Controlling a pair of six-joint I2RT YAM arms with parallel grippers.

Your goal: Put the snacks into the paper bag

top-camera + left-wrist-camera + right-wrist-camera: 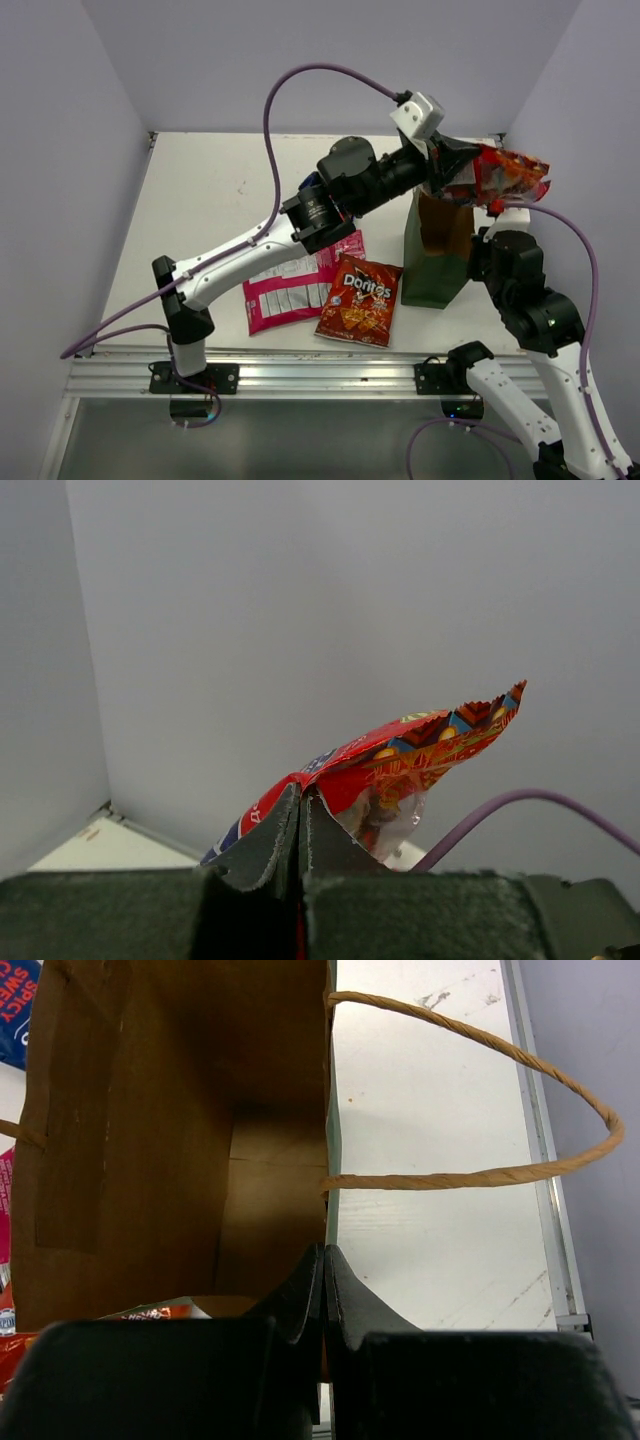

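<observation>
Farthest left of the paper bag (435, 280), the large pink-white packet (290, 288) lies flat on the table (210, 190), well apart from the bag. Beyond that packet, a corner of the blue bag (311, 184) shows behind the left arm, also to the left of the paper bag. The red Doritos bag (360, 300) lies face up just beside the paper bag's left side, with one edge over the pink-white packet.

The paper bag stands upright with its mouth open and its brown inside showing. One twisted rope handle (480, 1175) loops out from its rim.

Above the paper bag's mouth, towards its right side, the left gripper (301, 815) has its fingers pressed together on one end of the red chip bag with blue-white logo (400, 760). That packet hangs clear in the air, touching neither the paper bag nor the table, and its crimped far end points away from the fingers.

At the paper bag's right side, the right gripper (323, 1265) is clamped tight on the top edge of the bag's wall, just below the rope handle's lower end.
</observation>
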